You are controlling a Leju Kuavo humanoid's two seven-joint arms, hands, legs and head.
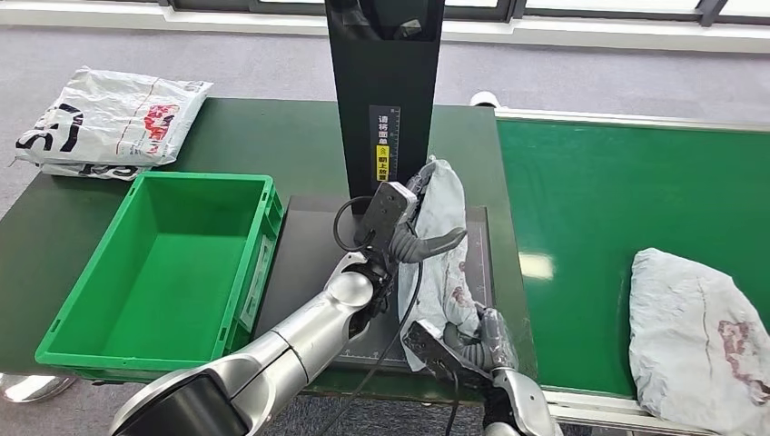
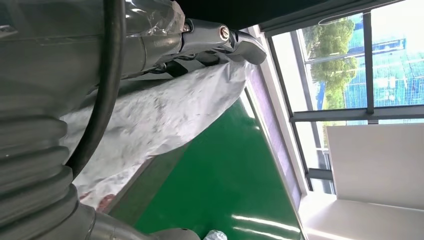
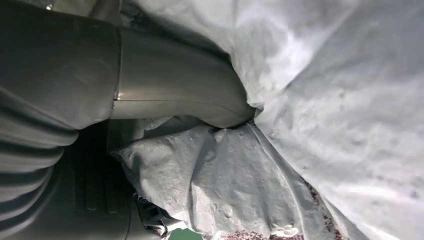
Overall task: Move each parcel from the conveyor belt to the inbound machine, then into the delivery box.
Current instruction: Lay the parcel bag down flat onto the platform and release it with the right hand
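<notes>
1. Head view: the right hand grips one grey parcel (image 1: 442, 263) held above the dark scanning plate (image 1: 304, 272) of the inbound machine (image 1: 385, 100).
2. Open left hand (image 1: 404, 227) rests against the parcel's far end, close to the machine's black column; its fingers (image 1: 436, 243) stretch across the wrapping.
3. Right hand (image 1: 472, 345) grips the parcel's near end, at the plate's front edge.
4. Right wrist view: the thick thumb (image 3: 175, 85) presses into crumpled wrapping.
5. Delivery box (image 1: 172, 263), green, sits just left of the machine's plate on the surface (image 1: 272, 136).
6. Second grey parcel (image 1: 704, 341) lies on the conveyor belt (image 1: 617, 182), right of the machine.
7. White bags (image 1: 109, 118) lie on the surface, beyond the box.
</notes>
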